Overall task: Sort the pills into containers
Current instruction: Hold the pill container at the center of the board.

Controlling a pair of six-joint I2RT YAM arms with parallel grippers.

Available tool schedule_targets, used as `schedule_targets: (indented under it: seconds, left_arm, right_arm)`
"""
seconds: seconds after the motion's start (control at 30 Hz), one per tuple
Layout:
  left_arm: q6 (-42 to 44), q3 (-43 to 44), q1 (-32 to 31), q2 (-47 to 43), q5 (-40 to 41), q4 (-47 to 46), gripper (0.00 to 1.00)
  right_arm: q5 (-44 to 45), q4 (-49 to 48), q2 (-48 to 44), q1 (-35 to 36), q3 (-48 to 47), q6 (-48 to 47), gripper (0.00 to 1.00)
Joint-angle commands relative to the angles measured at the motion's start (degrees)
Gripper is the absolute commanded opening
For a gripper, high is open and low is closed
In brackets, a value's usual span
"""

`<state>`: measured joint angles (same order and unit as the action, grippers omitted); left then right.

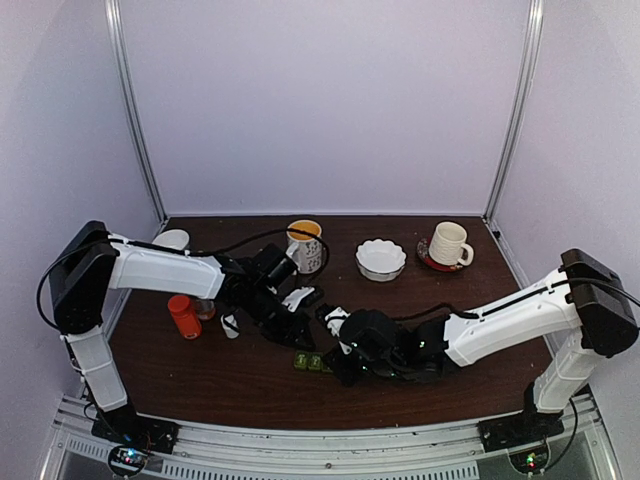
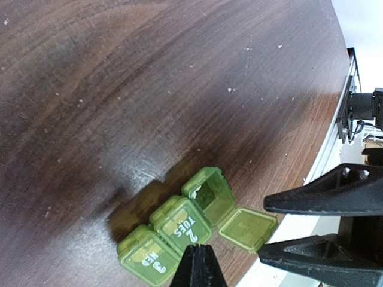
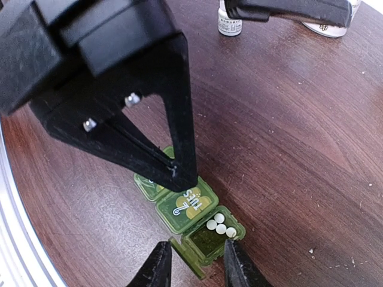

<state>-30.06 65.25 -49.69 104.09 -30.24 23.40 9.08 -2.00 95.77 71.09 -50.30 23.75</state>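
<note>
1. The worktop (image 1: 200, 380) carries everything. The pill box (image 3: 185, 206) lies close to its near edge, about midway along, and both arms meet over it.
2. The left arm (image 1: 165, 270) reaches in from the left edge. The left jaws are clenched to a point just above the box's closed lids, and nothing shows between them.
3. The right arm (image 1: 510, 320) comes in from the right edge. The right jaws stand apart astride the box's open end. I cannot tell whether they touch it.
4. A red bottle (image 1: 184, 316) stands toward the left edge and a small white bottle (image 3: 229, 24) stands just to its right.
5. Of the box's three compartments, one has its lid (image 2: 247, 229) folded out flat. The other two are shut, so their contents are hidden.
6. Four white pills (image 3: 220, 224) sit in the open compartment (image 3: 209, 242). I see none loose. The sorting looks begun, with two compartments likely left.
</note>
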Motion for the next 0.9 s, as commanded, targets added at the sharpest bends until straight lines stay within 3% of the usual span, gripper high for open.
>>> schedule_targets:
  seconds: [0.0, 0.87]
  left_arm:
    - [-1.2, -0.3, -0.7, 1.1, -1.1, -3.5, 0.00]
    - [-0.2, -2.8, -1.4, 2.8, 2.0, -0.6, 0.00]
  right_arm:
    - [-0.4, -0.9, -1.1, -0.6, 0.5, -0.4, 0.32]
    - [-1.6, -0.5, 0.7, -1.2, -0.5, 0.1, 0.33]
